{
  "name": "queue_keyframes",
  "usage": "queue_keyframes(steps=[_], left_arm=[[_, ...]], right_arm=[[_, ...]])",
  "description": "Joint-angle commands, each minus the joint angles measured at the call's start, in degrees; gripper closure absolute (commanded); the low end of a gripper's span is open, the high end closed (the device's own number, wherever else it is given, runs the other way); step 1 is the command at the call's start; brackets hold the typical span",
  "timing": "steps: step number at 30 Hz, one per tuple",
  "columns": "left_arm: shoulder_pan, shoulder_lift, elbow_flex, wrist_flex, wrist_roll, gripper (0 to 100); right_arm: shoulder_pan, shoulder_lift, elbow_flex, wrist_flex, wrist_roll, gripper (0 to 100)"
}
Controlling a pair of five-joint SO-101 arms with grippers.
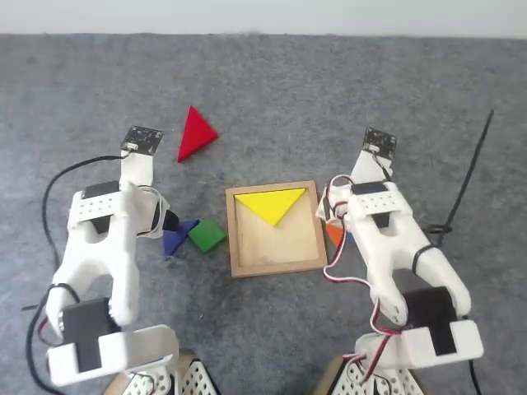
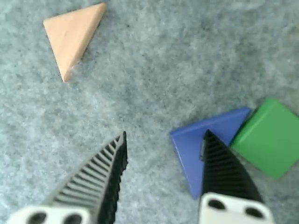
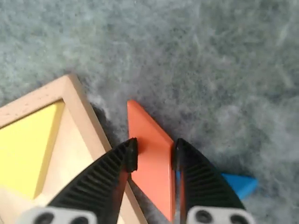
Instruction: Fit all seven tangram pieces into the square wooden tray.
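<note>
Covering the table: grey carpet [image 1: 329,99]; pale wall [image 1: 263,16] behind.
Tray [image 1: 278,266]: square, light wood, between the arms. Yellow triangle [image 1: 270,203] lies inside, against the far rim.
Red triangle [image 1: 196,133]: well apart, beyond the left arm.
Blue triangle [image 2: 196,140] and green square [image 2: 268,137]: touching, near the tray on the left arm's side.
Tan triangle [image 2: 70,35]: apart on the carpet.
Left gripper [image 2: 164,134]: jaws wide, one tip over the blue triangle.
Right gripper [image 3: 156,142]: jaws narrow, around the orange piece [image 3: 152,158] just beside the tray's rim; light-blue piece [image 3: 238,184] beside it.

A grey, felt-like mat [image 1: 346,82] lies evenly lit — a pale wall [image 1: 263,15] borders its far edge.
</note>
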Motion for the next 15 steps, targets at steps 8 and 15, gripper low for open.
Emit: queue_keyframes(steps=[8,15], left_arm=[[-0.5,-1.5,0.0,-0.6,0.4,76],[-0.5,-1.5,0.0,-0.6,0.4,76]], right_arm=[[-3.9,1.0,-4.0,4.2,1.1,86.9],[-3.8,1.0,-5.0,4.9,1.2,96.8]])
